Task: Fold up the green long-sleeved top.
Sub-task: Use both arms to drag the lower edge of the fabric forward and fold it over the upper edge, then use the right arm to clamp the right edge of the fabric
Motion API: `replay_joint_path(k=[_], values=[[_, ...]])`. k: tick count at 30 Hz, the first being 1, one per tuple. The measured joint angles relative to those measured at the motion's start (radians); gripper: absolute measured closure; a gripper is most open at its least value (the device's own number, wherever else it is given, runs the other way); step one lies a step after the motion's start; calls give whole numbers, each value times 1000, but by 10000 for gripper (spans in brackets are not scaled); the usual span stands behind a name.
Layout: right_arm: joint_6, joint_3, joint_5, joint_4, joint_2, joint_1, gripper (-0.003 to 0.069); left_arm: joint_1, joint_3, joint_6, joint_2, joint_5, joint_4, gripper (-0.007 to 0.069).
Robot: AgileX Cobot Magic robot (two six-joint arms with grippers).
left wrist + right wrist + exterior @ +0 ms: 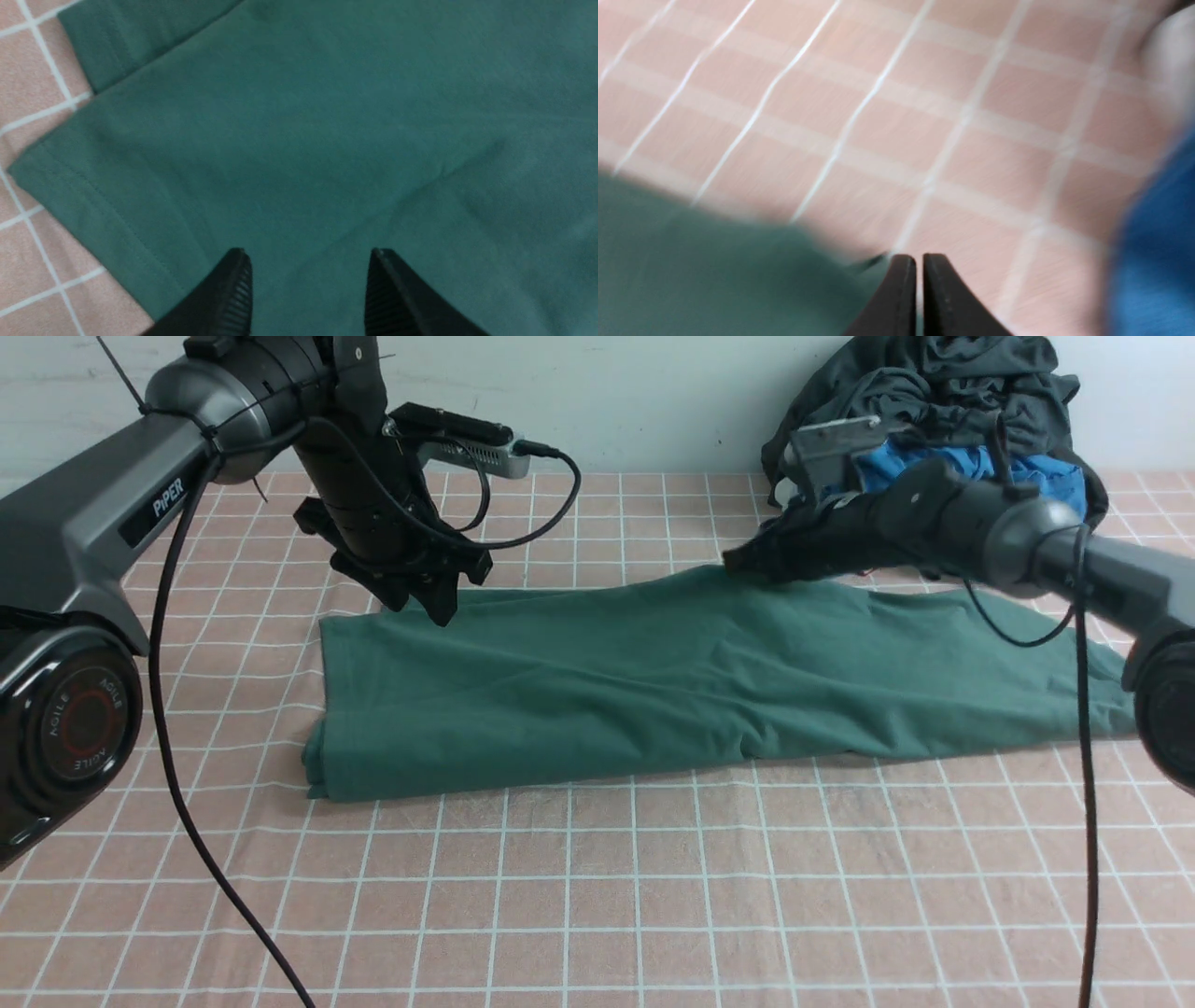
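Green top (653, 681) flat on checked cloth (597, 896).
L gripper (308, 254) spread, empty, top right under it; R gripper (920, 257) pinched closed, top's edge beside its tips.

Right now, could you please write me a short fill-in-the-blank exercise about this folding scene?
The cloth under the green long-sleeved top is ____ with white lines.
The left gripper has its fingers ____, nothing between them.
The right gripper has its fingers ____.
The dark grey pile by the wall holds one bright ____ garment.
Missing words: pink; open; shut; blue.
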Motion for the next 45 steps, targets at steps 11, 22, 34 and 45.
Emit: replay_joint_path(k=[11,22,34,45], values=[[280,-172,695,-301,-201,-259,484,-16,472,137,-356,-21,-127,615],[357,134,714,-490,-223,-377,232,-16,1127,157,-1011,-321,-183,628],[431,198,705,-515,-135,-377,236,-16,1409,144,-1264,-478,-153,628],[416,197,703,-556,-139,-377,613,-16,1410,142,-1210,-479,-153,628]])
